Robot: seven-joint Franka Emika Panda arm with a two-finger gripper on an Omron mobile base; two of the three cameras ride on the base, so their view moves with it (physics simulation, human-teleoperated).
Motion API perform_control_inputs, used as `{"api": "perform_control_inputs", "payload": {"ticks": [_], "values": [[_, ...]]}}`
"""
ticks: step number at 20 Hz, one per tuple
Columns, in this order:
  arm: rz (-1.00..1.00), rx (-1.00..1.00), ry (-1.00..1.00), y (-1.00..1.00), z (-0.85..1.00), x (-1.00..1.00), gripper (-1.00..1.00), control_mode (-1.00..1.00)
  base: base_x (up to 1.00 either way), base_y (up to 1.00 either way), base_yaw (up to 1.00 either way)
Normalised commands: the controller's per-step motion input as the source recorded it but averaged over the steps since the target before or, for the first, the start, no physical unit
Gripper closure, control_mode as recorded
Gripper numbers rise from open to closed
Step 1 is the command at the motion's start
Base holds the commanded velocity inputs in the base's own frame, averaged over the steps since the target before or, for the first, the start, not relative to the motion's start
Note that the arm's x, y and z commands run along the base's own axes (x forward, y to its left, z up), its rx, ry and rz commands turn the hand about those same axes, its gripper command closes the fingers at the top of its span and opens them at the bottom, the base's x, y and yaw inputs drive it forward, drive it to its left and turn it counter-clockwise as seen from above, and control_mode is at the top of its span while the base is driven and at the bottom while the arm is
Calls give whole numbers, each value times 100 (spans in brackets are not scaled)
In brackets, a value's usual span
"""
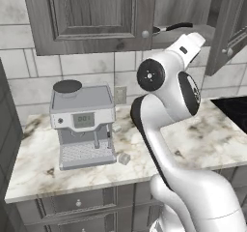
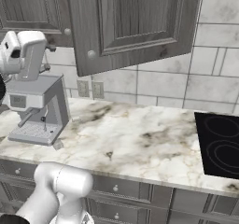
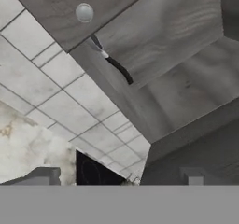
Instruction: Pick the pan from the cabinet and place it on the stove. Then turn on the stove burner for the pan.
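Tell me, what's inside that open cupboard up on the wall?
A long black pan handle lies inside the cabinet. The pan's round part is hidden behind the closed door.

coffee machine [image 1: 83, 124] on marble counter [image 1: 202, 139]; tiled wall [image 2: 163, 85] behind.

Tiled kitchen corner with a marble bench.

The wall [image 2: 158, 85] was covered in pale grey rectangular tiles, with a double outlet plate [image 2: 90, 89] set just above the bench [image 2: 140, 143]. The bench had a cream marble top with brown veining, and grey drawers [image 1: 77, 203] with round knobs ran beneath it. A grey coffee machine [image 1: 83, 124] stood on it against the wall.
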Motion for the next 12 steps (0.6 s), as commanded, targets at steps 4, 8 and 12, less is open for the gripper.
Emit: {"api": "perform_control_inputs", "payload": {"ticks": [4,8,12], "values": [[-2,-4,15,-25,-6,52,-100,-100,0,0,0],[0,-1,14,-38,-2,39,-100,-100,0,0,0],[0,-1,13,-33,-10,36,-100,-100,0,0,0]]}}
